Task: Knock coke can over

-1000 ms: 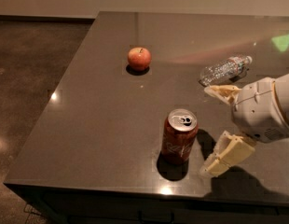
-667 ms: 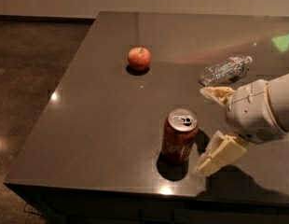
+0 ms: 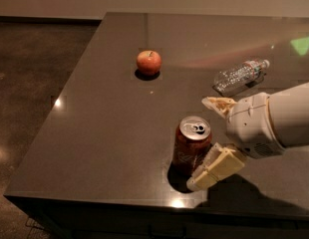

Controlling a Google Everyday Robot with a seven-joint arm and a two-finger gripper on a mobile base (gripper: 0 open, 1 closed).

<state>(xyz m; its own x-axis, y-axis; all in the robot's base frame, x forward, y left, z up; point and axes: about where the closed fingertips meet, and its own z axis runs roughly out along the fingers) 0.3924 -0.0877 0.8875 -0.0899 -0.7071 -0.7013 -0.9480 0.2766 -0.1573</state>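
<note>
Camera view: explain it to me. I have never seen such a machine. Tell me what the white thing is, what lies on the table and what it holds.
One camera looks down on a dark table; where it is mounted is not known. The white thing at the right is a robot arm. Its gripper has two cream jaws, standing open around the right side of an upright coke can near the front edge. It holds nothing. Farther back are a red apple and a clear water bottle lying on its side.
</note>
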